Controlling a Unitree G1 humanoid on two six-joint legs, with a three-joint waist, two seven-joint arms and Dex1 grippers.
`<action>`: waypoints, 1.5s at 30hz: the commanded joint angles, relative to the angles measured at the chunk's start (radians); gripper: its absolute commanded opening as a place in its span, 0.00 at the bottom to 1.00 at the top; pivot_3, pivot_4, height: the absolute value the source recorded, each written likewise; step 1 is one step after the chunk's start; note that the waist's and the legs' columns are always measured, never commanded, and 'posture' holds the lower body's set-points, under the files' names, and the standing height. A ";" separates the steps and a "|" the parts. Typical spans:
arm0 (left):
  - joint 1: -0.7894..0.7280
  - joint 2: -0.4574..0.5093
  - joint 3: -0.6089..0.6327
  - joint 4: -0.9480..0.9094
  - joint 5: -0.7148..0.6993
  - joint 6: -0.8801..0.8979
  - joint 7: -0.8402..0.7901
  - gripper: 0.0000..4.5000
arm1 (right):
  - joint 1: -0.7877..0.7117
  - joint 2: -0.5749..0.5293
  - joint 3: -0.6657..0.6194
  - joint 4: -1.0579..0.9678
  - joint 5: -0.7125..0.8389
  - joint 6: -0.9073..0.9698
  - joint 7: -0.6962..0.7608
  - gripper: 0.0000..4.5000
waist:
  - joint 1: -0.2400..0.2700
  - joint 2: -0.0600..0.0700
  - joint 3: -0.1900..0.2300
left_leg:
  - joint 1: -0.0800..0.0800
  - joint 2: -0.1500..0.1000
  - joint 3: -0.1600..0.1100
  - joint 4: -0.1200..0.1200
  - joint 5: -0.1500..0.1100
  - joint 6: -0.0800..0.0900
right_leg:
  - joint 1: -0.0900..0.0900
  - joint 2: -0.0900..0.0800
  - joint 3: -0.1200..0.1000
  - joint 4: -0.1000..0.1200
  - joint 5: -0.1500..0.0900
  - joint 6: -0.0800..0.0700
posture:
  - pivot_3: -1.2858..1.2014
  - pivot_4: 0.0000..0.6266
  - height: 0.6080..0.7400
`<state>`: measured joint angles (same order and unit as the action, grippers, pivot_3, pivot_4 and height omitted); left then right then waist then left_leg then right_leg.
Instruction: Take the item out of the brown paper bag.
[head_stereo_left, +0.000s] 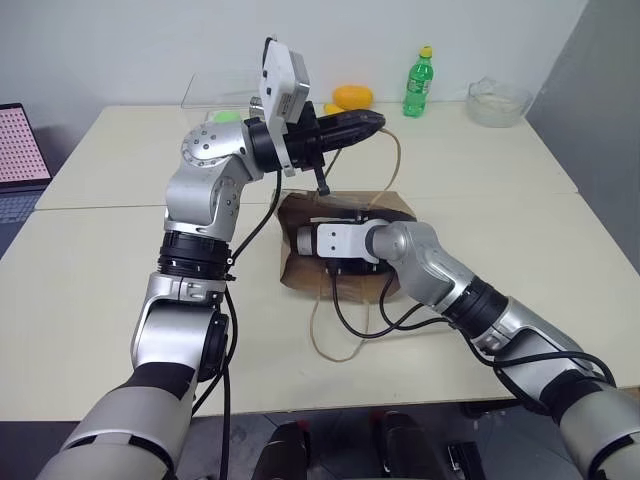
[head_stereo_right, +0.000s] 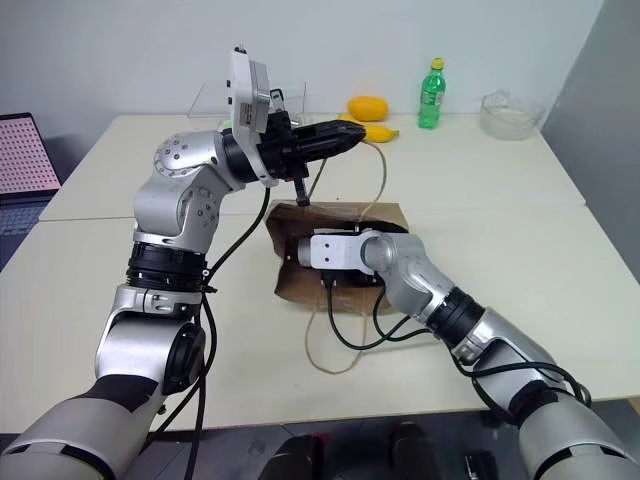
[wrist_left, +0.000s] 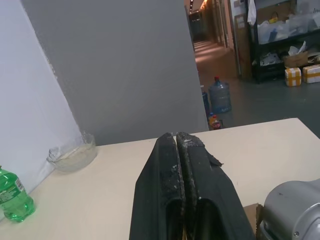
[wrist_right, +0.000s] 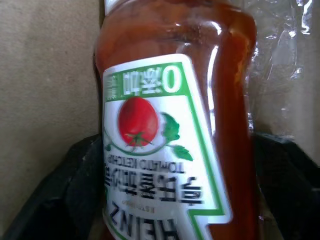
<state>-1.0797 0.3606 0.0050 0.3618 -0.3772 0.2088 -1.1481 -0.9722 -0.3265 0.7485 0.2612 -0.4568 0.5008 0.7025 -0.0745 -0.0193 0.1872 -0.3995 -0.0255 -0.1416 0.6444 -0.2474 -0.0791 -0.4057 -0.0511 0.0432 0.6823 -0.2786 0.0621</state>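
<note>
The brown paper bag (head_stereo_left: 296, 270) stands upright on the cream table with its mouth open upward. My left gripper (head_stereo_left: 372, 124) is raised above it, shut on one tan cord handle (head_stereo_left: 397, 160) that runs down to the bag. My right gripper (wrist_right: 175, 147) is reached into the bag's mouth; its white wrist (head_stereo_left: 333, 240) shows at the opening. In the right wrist view the item (wrist_right: 170, 100) is a red ketchup bottle with a white and green tomato label, lying between the open black fingers (wrist_right: 55, 195), which sit on either side of it.
The bag's other cord handle (head_stereo_left: 322, 340) loops over the table toward me. At the back stand a green bottle (head_stereo_left: 420, 82), an orange fruit (head_stereo_left: 352, 97) and a glass bowl (head_stereo_left: 497, 102). A laptop (head_stereo_left: 15, 145) sits at the far left.
</note>
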 joint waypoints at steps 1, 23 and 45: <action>-0.006 0.010 0.009 -0.027 0.000 -0.026 0.008 0.00 | -0.008 0.009 -0.037 -0.022 -0.009 -0.029 0.022 0.73 | -0.003 0.000 0.000 | 0.000 0.000 0.000 0.000 0.000 0.000 | 0.000 0.000 0.000 0.000 0.000 0.000 | 0.52 0.24 1.00; -0.043 0.024 0.014 0.172 0.094 -0.177 0.057 0.00 | 0.080 -0.107 -0.405 -0.627 0.504 0.144 0.402 0.72 | -0.007 0.000 0.000 | -0.001 -0.001 0.000 0.000 0.000 0.001 | -0.001 -0.001 -0.001 0.000 0.000 0.000 | 0.52 0.24 1.00; -0.044 0.026 0.006 0.223 0.117 -0.231 0.062 0.00 | 0.380 -0.592 -0.936 -0.523 0.592 0.149 0.080 0.72 | 0.031 0.000 0.000 | -0.002 -0.004 0.002 -0.001 -0.003 0.005 | 0.000 -0.004 0.001 -0.002 0.000 0.000 | 0.52 0.24 1.00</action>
<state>-1.1020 0.3917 0.0081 0.6083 -0.2594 -0.0070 -1.0826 -0.5951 -0.8887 -0.1900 -0.2528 0.1852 0.7415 0.7874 -0.0434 -0.0195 0.1872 -0.4014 -0.0293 -0.1384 0.6442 -0.2501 -0.0744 -0.4060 -0.0546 0.0444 0.6810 -0.2788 0.0626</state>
